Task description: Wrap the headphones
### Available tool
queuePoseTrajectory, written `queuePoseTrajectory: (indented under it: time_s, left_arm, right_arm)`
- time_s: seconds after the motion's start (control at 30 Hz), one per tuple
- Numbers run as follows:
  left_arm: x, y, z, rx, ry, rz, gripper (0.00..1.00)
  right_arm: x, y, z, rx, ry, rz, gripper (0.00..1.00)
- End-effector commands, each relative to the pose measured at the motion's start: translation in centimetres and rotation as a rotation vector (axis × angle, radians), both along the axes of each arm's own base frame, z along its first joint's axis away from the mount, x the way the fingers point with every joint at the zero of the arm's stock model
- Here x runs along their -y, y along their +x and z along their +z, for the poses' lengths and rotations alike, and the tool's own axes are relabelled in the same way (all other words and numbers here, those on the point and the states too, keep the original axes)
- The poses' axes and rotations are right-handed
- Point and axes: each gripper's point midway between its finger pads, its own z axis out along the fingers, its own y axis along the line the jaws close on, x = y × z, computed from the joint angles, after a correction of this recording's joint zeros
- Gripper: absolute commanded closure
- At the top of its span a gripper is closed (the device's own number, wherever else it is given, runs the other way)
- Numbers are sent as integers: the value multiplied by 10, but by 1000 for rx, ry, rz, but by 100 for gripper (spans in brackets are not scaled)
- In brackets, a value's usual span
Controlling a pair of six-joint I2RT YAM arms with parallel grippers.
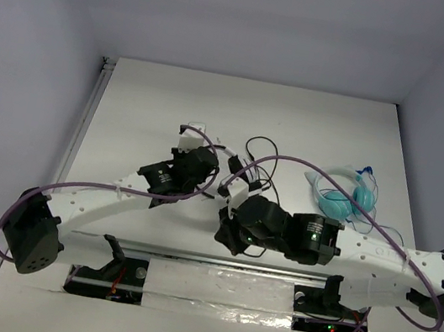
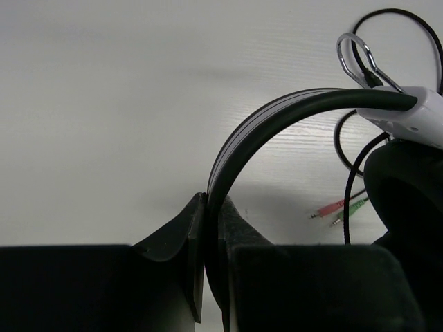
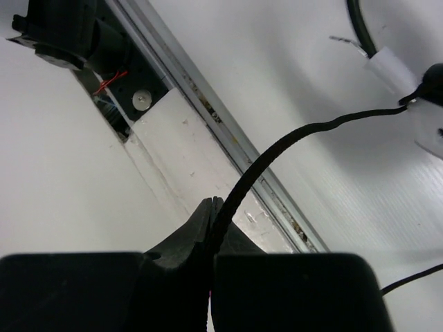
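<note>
I see the headphones mid-surface, between my two wrists in the top view. My left gripper is clenched on the thin black headband, which arcs out of the jaws to a white yoke with a chrome wire loop above it. The earcup is black-padded. A thin black cable loops loosely on the surface, ending in a pink and a green plug. My right gripper pinches that cable near the metal rail. A teal headset lies well apart to the right.
</note>
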Motion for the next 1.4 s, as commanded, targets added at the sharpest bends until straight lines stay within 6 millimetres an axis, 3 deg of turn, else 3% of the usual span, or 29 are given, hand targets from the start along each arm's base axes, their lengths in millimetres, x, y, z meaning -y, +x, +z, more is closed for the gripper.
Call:
queuePoseTrajectory:
  time_s: [0.0, 0.23, 0.47, 0.67, 0.87, 0.97, 1.03, 1.27, 1.33, 1.37]
  left_arm:
    - [25, 7, 32, 70, -147, -58, 100]
    - [24, -25, -7, -45, -125, -182, 100]
    - [40, -47, -12, -113, -112, -303, 100]
    - [49, -57, 7, -107, -152, -402, 100]
    - [49, -58, 29, -82, -169, -429, 100]
    - [53, -58, 41, -67, -210, -477, 100]
    - [57, -61, 50, -55, -235, -521, 100]
    - [51, -57, 90, -10, -381, -578, 100]
    - [53, -57, 104, 12, -420, -614, 100]
    - [50, -54, 109, 24, -424, -610, 100]
  right_arm:
    - [7, 17, 35, 94, 64, -59, 100]
    - [25, 61, 51, 181, 60, -196, 100]
    - [28, 110, 72, 227, 120, -293, 100]
    - [55, 167, 61, 297, 42, -491, 100]
    - [99, 211, 46, 363, -34, -741, 100]
    - [113, 226, 37, 368, -21, -808, 88]
    - [114, 233, 28, 349, -16, -813, 81]
    - [122, 247, 6, 310, 57, -840, 80]
    - [111, 248, 5, 295, 131, -795, 80]
    - [112, 244, -9, 275, 134, -777, 79]
